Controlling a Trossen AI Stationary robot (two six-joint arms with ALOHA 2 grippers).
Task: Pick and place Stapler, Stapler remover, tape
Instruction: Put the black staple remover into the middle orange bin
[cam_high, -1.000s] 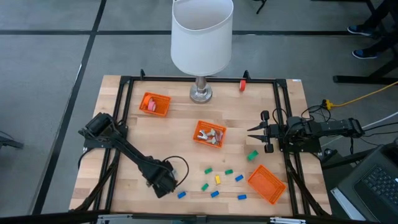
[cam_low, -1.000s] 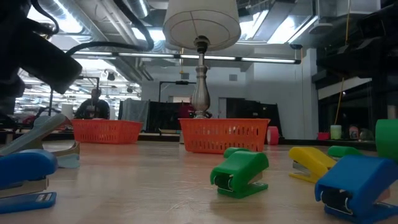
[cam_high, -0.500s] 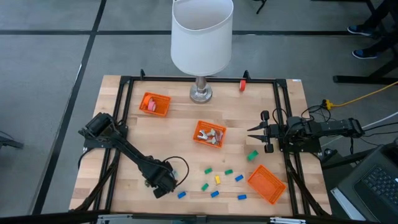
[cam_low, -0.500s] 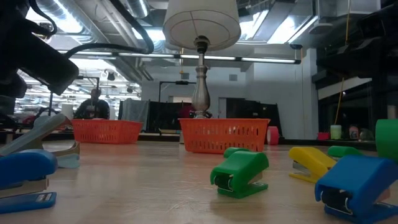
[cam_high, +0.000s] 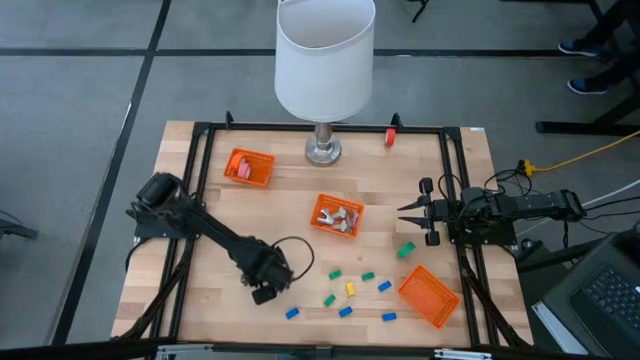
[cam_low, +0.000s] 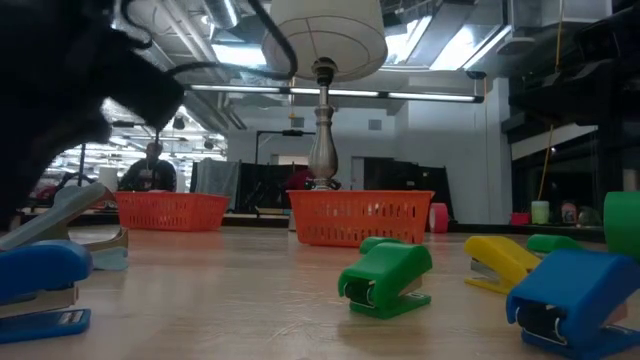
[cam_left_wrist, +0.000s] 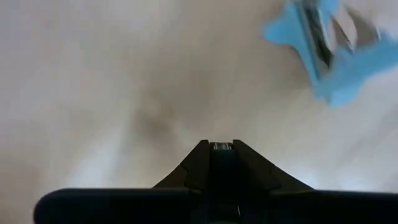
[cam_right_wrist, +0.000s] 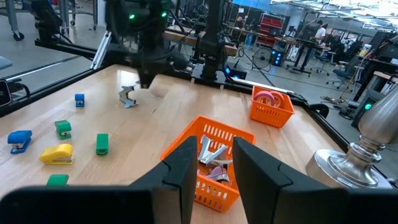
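From above, my left gripper (cam_high: 264, 291) hangs low over the near-left part of the surface (cam_high: 200, 210), close to a blue stapler (cam_high: 292, 313); I cannot tell whether it is spread or clenched. My right gripper (cam_high: 405, 209) waits at the right edge, its fingers a little apart and holding nothing. Pink tape (cam_high: 240, 169) already lies in the basket near the far-left corner (cam_high: 249, 168), and pale staple removers (cam_high: 338, 216) fill the centre basket (cam_high: 336, 215). The basket by the near-right corner (cam_high: 428, 295) looks empty, and small blue, green and yellow staplers lie scattered beside it, so I judge the stapler sorting mostly undone. A red roll (cam_high: 391, 137) sits at the far edge.

At table height, a green stapler (cam_low: 387, 277) stands in the foreground before two orange baskets, a lamp (cam_low: 323, 60) behind them and a workshop room beyond.

My left wrist shows bare wood and a pale blue staple remover (cam_left_wrist: 329, 56), apart from my fingers.

My right wrist shows the remover basket (cam_right_wrist: 208, 158) ahead, between my parted fingers.
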